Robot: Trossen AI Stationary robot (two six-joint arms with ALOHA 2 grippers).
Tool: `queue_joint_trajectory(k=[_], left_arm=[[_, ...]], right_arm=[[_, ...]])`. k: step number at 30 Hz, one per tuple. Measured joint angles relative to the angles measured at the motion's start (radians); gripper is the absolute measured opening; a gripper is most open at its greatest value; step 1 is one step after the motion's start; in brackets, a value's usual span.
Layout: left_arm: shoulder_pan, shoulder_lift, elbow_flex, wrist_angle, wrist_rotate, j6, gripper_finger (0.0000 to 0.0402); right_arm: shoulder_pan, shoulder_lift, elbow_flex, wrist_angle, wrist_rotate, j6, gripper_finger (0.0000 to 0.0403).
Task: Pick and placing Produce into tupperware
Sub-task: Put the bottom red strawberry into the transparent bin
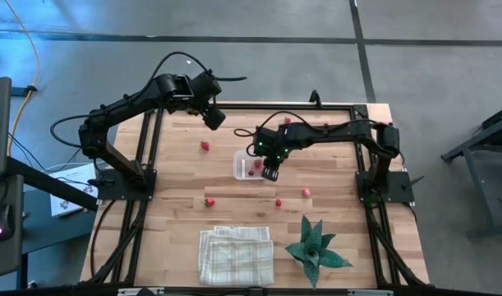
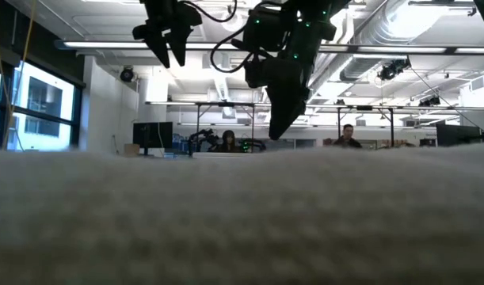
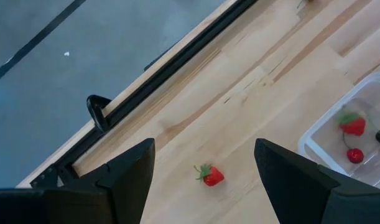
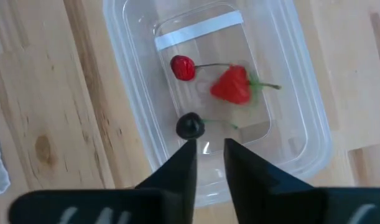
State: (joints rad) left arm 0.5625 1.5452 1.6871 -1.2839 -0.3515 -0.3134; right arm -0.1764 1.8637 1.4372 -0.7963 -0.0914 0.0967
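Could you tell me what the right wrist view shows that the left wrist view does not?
Only the right wrist view shows the right gripper over the tupperware, fingers slightly apart, with a dark cherry just beyond its tips.

Only the left wrist view shows the open left gripper above a loose strawberry on the wooden table, plus the table's black edge rail and the grey floor beyond.

Both show the tupperware holding a strawberry and a red cherry.
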Motion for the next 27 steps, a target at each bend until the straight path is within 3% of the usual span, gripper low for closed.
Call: queue_joint_trajectory(k=[7,17,22,27], left_arm=[[-0.056,0.0,0.0,-0.072,0.045,0.032,0.0266],[-0.353,-0.001,-0.017,-0.202,0.049,-0.019,0.0266],[-0.446,-0.001,-0.138,-0.204,0.074,-0.153,0.0266],[-0.507,0.0,-0.376,-0.087,0.19,-0.299,0.0266]], right_arm=[[-0.015,-0.036,0.001,-0.008,-0.004,-0.007,0.0121],[-0.112,-0.198,0.001,-0.045,0.015,-0.017,0.0126],[-0.159,-0.279,0.001,-0.045,0.016,-0.043,0.0126],[-0.194,-0.338,0.001,-0.046,0.019,-0.077,0.0126]])
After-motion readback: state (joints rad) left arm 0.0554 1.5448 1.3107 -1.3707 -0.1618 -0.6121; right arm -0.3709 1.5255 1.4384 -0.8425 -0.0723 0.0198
